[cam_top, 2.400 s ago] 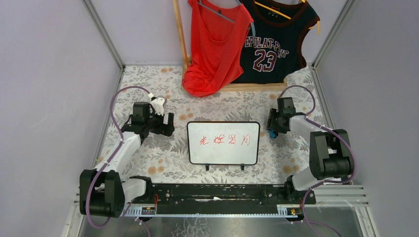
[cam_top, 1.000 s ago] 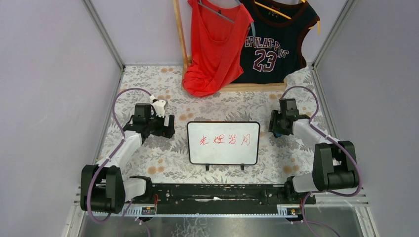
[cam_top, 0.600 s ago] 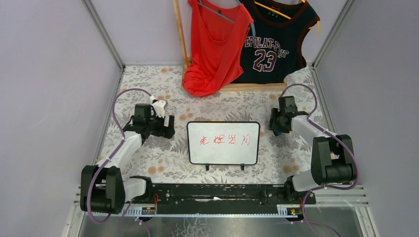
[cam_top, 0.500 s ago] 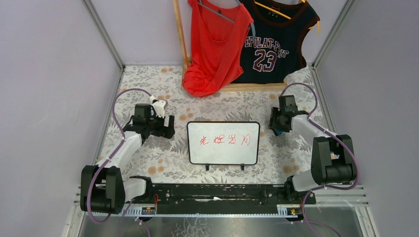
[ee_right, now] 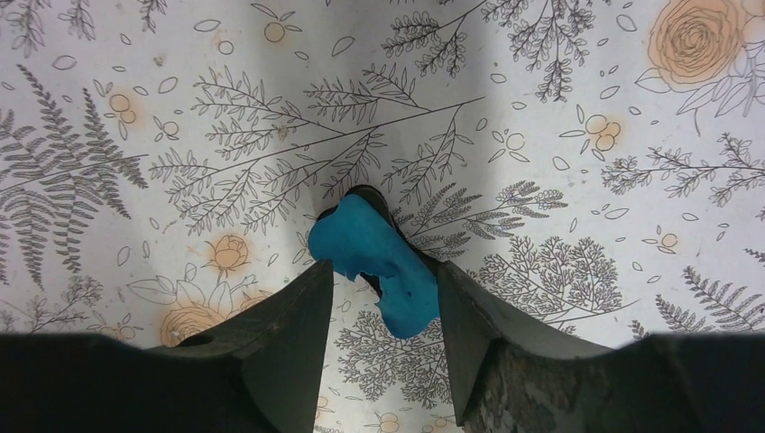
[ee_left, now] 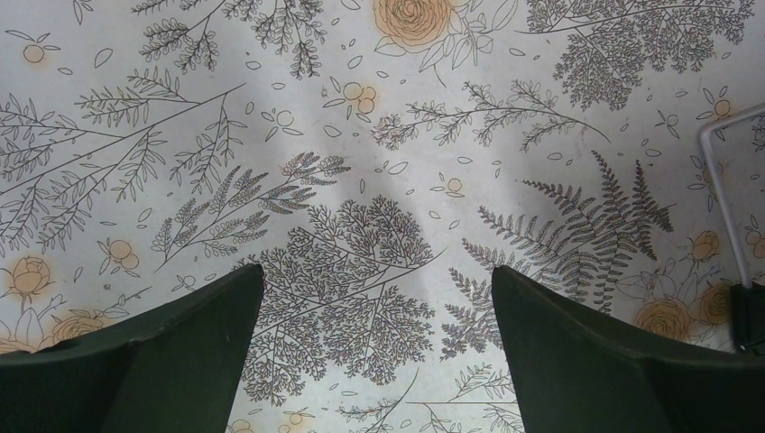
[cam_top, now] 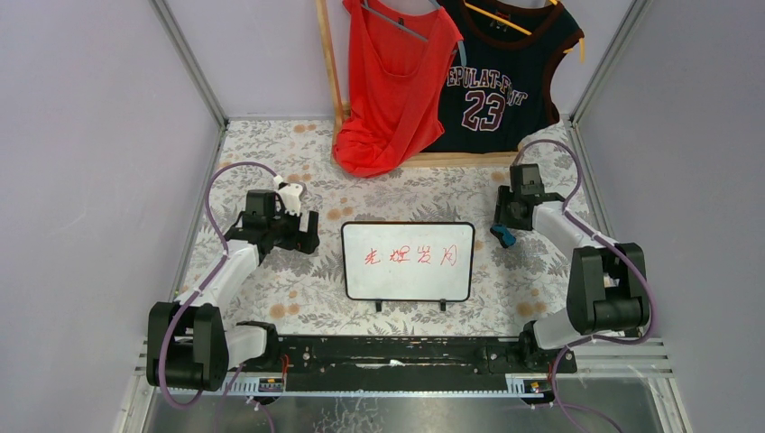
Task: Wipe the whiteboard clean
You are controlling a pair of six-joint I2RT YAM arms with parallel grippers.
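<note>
Bare counter (cam_top: 298,289) lies open on either side of the whiteboard (cam_top: 408,262), leaving a passable strip between it and each gripper. The left gripper (ee_left: 376,271) has wide jaws over bare counter, while a blue lump (ee_right: 370,244) lies below the right gripper (ee_right: 386,266). Behind the board, a wooden rack (cam_top: 460,160) with a red top (cam_top: 392,81) and dark jersey (cam_top: 505,81) blocks the back.

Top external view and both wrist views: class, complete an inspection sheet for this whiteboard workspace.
Surface: floral tablecloth.
Job's things: whiteboard centred between the arms, red writing not erased.
Clutter: nothing seen.
Grippers: left gripper open, empty; right gripper part open, empty, above blue piece.
Cables: purple cables loop over both arms.
Surroundings: red top and dark jersey hang behind.
</note>
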